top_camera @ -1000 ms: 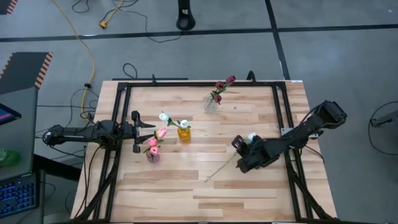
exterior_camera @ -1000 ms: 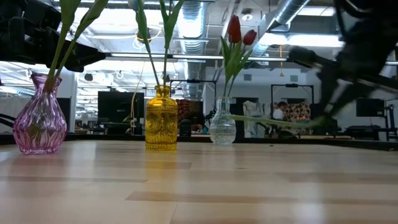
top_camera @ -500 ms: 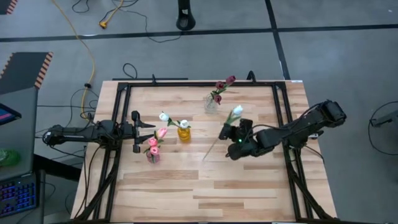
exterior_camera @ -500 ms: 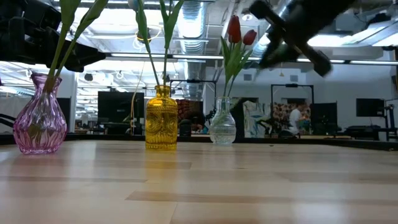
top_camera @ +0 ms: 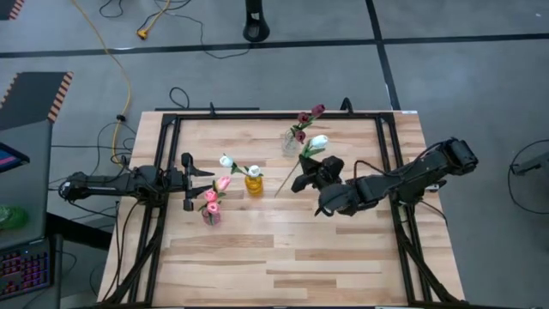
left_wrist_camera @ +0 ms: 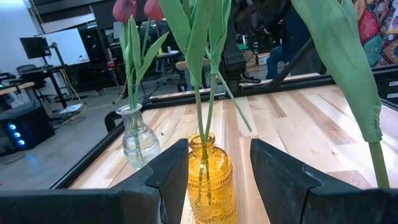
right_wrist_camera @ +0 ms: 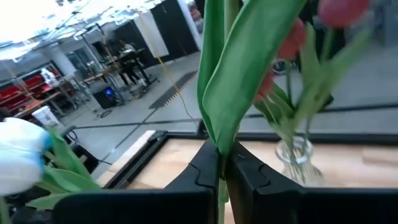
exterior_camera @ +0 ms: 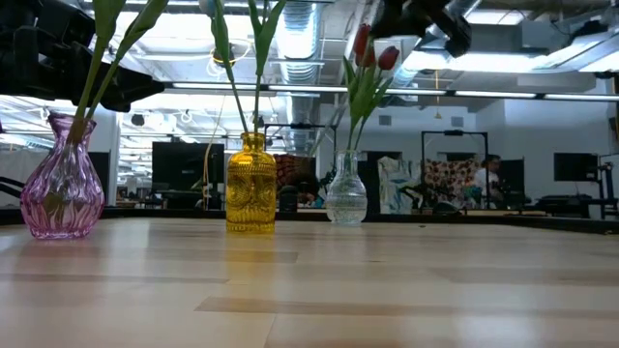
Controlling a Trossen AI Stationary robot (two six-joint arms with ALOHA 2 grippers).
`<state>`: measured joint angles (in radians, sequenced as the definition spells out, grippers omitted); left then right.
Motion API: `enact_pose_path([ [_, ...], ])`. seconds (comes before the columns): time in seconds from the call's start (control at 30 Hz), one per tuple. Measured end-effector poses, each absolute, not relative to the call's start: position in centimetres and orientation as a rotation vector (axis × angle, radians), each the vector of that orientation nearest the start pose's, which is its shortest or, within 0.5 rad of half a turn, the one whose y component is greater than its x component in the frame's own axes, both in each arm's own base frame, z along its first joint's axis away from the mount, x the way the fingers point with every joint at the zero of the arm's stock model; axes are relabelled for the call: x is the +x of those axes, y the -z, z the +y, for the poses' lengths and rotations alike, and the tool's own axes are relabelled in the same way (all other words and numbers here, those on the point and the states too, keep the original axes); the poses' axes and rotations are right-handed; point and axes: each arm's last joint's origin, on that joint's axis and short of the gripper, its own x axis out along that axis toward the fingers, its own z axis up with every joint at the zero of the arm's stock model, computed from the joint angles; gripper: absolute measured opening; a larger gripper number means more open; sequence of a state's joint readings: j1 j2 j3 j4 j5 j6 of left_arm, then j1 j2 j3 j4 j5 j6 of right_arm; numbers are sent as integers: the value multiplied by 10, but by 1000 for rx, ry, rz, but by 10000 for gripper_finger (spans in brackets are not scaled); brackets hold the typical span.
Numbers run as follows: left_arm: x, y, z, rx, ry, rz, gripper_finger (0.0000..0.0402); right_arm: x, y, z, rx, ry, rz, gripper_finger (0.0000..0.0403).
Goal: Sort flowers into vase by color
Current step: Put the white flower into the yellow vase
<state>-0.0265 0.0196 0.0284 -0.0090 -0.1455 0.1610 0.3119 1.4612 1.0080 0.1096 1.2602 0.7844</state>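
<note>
Three vases are standing on the worktop (top_camera: 343, 266) in the high view: pink vase (top_camera: 210, 216) at centre left, yellow vase (top_camera: 254, 184) beside it, clear vase (top_camera: 291, 144) above centre. The right tool (top_camera: 306, 174), at centre, is pinching a white tulip (top_camera: 318, 142) by its stem, probably bound for the clear vase with the dark red tulips. The left tool (top_camera: 190, 182) is waiting at centre left, jaws spread and empty.

Low view: dark red tulips (exterior_camera: 372, 50) are rising from the clear vase, top centre.

Left wrist view: the yellow vase is sitting between the parted fingers.

Right wrist view: closed fingers (right_wrist_camera: 208, 169) are clamping the stem, keeping the flower controllable.
</note>
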Motion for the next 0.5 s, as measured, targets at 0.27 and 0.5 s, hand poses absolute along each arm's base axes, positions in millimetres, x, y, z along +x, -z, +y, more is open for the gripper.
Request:
enact_pose_path([
  [0.27,97,-171,2,161,-119,10,161,307,-305,70,374,941,-157,42],
  [0.5,97,-171,2,161,-119,10,161,312,-319,64,298,829,-172,42],
])
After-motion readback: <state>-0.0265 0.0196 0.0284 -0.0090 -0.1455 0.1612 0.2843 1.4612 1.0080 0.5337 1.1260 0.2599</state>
